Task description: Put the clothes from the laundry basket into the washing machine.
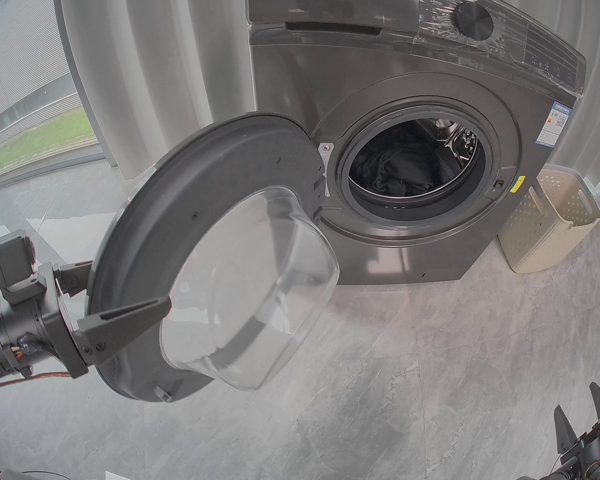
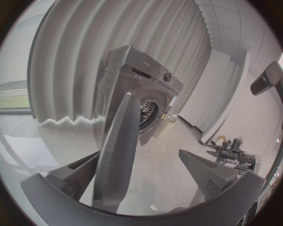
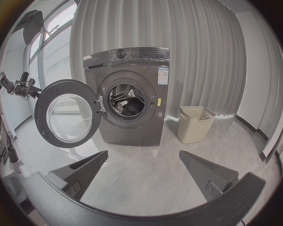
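Appears to be at the door-closing step, with dark clothes (image 1: 400, 165) heaped inside the drum of the washing machine (image 1: 294, 81) and nothing seen above the rim of the cream laundry basket (image 1: 550, 231) standing just beside the machine's right side. Straddles the outer rim of the wide-open door (image 1: 206, 181) with the left gripper (image 1: 131, 281), fingers spread to either side of the edge and not clamped on it. Holds the right gripper (image 3: 143, 152) low and well apart from the machine, fingers likewise spread, grasping nothing. To do it well: press with the finger on the door's outer face, follow the hinge arc rather than shove straight, mind the bulging glass bowl (image 1: 250, 294), check for cloth hanging over the seal, and finish with a firm push at the latch side. As for writing: shows a blue-and-white label (image 1: 554, 124) at the front's upper right, a small yellow sticker (image 1: 517, 184) beside the opening, and faint markings near the dial (image 1: 473, 20) under plastic film — none legible enough to read.
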Robot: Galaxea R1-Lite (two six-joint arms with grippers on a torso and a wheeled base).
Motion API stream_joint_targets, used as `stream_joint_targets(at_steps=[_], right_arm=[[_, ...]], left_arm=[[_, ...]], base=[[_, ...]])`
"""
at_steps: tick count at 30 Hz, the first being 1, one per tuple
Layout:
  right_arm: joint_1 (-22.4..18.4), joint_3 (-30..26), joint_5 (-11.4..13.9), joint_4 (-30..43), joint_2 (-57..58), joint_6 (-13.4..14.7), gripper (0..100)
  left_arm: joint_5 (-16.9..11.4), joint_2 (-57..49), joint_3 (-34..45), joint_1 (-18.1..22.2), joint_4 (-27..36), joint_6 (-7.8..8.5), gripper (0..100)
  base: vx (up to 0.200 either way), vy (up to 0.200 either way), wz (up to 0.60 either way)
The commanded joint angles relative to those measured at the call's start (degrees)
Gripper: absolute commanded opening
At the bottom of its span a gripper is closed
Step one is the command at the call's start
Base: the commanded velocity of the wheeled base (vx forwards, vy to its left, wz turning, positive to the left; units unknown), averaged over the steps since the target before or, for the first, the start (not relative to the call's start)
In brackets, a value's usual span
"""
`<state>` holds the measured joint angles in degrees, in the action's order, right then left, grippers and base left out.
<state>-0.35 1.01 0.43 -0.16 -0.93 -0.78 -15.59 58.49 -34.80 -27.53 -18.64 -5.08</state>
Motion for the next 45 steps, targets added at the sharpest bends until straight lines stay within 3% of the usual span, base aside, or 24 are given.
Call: stream_joint_targets(at_steps=[1, 8, 10, 12, 14, 18, 23, 28, 36, 45], right_arm=[[0.0, -1.0, 0.0, 0.0, 0.3, 0.0, 100], [0.0, -1.0, 0.0, 0.0, 0.3, 0.0, 100], [0.0, -1.0, 0.0, 0.0, 0.3, 0.0, 100], [0.0, -1.0, 0.0, 0.0, 0.3, 0.0, 100], [0.0, -1.0, 0.0, 0.0, 0.3, 0.0, 100], [0.0, -1.0, 0.0, 0.0, 0.3, 0.0, 100], [0.0, -1.0, 0.0, 0.0, 0.3, 0.0, 100], [0.1, -1.0, 0.0, 0.0, 0.3, 0.0, 100], [0.0, -1.0, 0.0, 0.0, 0.3, 0.0, 100], [0.0, -1.0, 0.0, 0.0, 0.3, 0.0, 100]], left_arm=[[1.1, 0.3, -1.1, -6.7, -0.3, -2.04, 100], [1.8, -2.2, -1.5, -6.1, -0.4, -4.50, 100], [4.7, -2.7, -2.3, -5.3, -1.0, -4.76, 100], [8.3, -3.4, -3.8, -2.8, -2.6, -5.02, 100], [10.1, -3.8, -4.5, 0.7, -4.6, -4.94, 100], [9.5, -3.6, -4.1, 7.8, -4.7, -4.50, 100], [9.4, 0.8, 0.3, 8.9, -4.5, -3.53, 100], [9.4, 4.3, 1.6, 7.8, -4.7, -2.39, 100], [9.5, 11.2, -1.1, -4.2, -6.8, -2.91, 100], [9.9, 21.0, -8.5, -11.4, -10.5, -3.44, 100]], base=[[0.000, 0.000, 0.00], [0.000, 0.000, 0.00], [0.000, 0.000, 0.00], [0.000, 0.000, 0.00], [0.000, 0.000, 0.00], [0.000, 0.000, 0.00], [0.000, 0.000, 0.00], [0.000, 0.000, 0.00], [0.000, 0.000, 0.00], [0.000, 0.000, 0.00]])
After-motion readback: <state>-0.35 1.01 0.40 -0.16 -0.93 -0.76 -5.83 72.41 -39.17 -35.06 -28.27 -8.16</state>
